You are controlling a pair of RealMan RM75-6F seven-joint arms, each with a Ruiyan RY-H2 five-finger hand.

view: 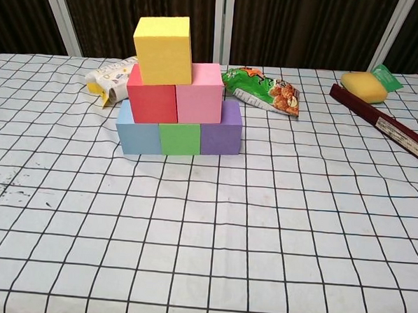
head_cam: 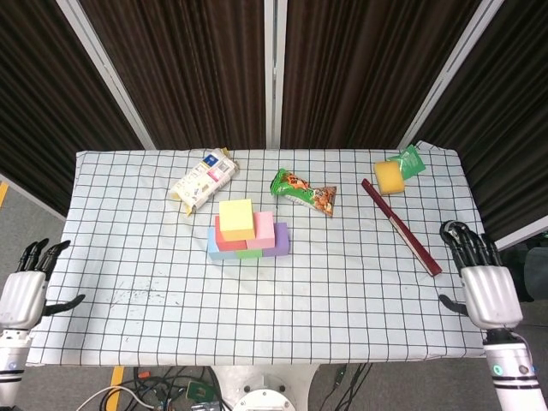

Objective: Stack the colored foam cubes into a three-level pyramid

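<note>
On the snack bag [view: 263, 90], lettering unreadable.

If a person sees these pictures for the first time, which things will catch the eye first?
The finished pyramid of foam cubes near the table's middle stands out first: blue, green and purple below, red and pink above, a yellow cube on top. Next come the left hand and right hand, open beyond the table's two ends, holding nothing.
</note>
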